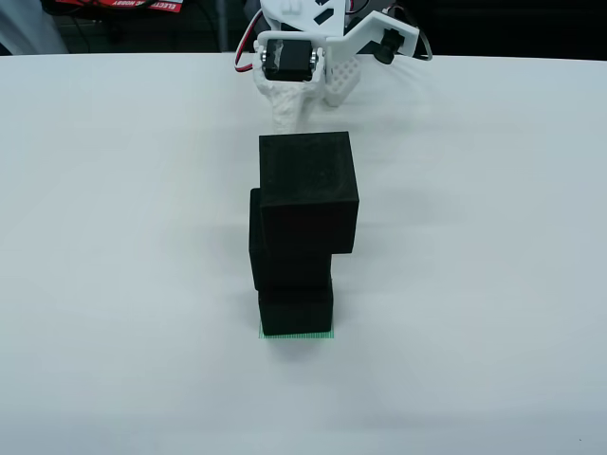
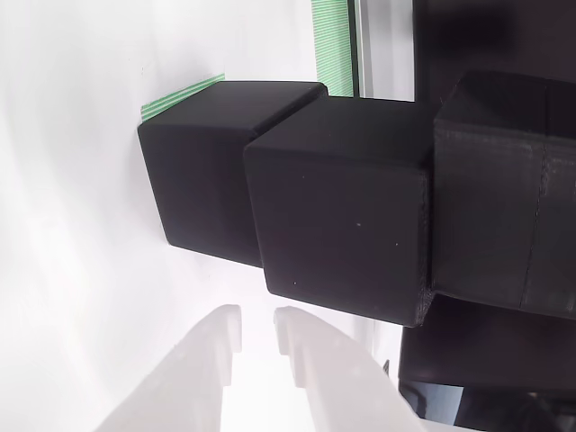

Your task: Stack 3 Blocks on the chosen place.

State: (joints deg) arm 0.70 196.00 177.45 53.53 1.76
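Stack: three black blocks (image 1: 305,194) piled on the green square (image 1: 297,336), each a bit offset.
Gripper (image 2: 258,328): fingers barely apart, holding nothing, just beside the stack.
Table (image 1: 114,237): bare white all round.

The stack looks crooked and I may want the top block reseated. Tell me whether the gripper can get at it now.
Probably yes. The gripper sits just behind the stack, and the top block stands bare with open table on both sides.

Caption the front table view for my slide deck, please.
Three black cubes stacked unevenly on the green square, white gripper behind.
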